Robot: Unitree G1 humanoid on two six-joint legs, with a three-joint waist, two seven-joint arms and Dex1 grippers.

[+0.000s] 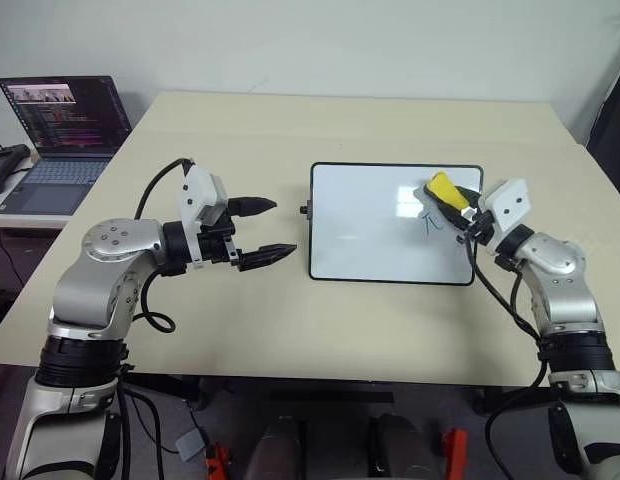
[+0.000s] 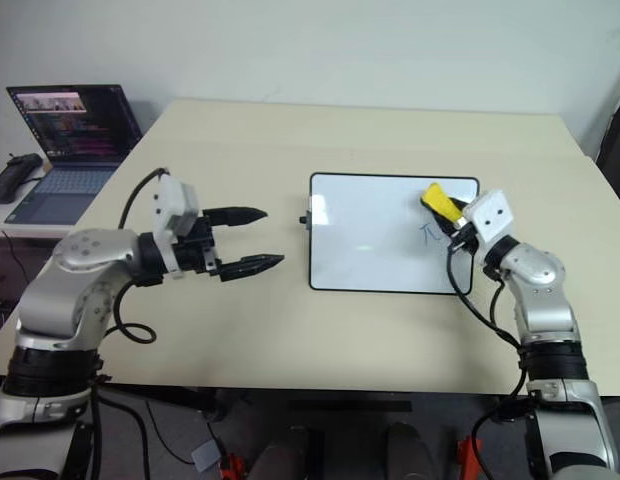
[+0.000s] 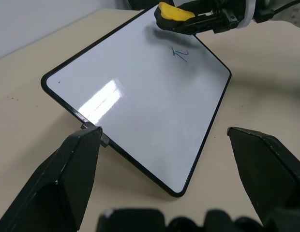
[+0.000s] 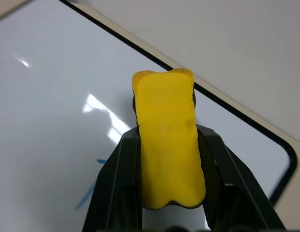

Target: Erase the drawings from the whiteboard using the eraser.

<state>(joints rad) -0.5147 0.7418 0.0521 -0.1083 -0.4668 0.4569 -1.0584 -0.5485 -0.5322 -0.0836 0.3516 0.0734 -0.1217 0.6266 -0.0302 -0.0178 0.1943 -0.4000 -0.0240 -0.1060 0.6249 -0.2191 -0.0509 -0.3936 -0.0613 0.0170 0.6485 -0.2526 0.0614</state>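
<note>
The whiteboard (image 1: 375,232) lies flat on the beige table, its black frame running left to right. A small blue drawing (image 1: 433,224) sits near the board's right end. My right gripper (image 1: 462,207) is shut on the yellow eraser (image 1: 442,188), which it holds over the board's far right corner, just beyond the blue mark. From the right wrist, the eraser (image 4: 168,145) stands clamped between the two black fingers, with a blue stroke (image 4: 89,193) beside it. My left gripper (image 1: 273,229) hovers open left of the board, pointing at its left edge.
An open laptop (image 1: 62,140) sits on a side table at the far left, with a black object (image 1: 4,165) beside it. The beige table (image 1: 290,330) extends wide around the board.
</note>
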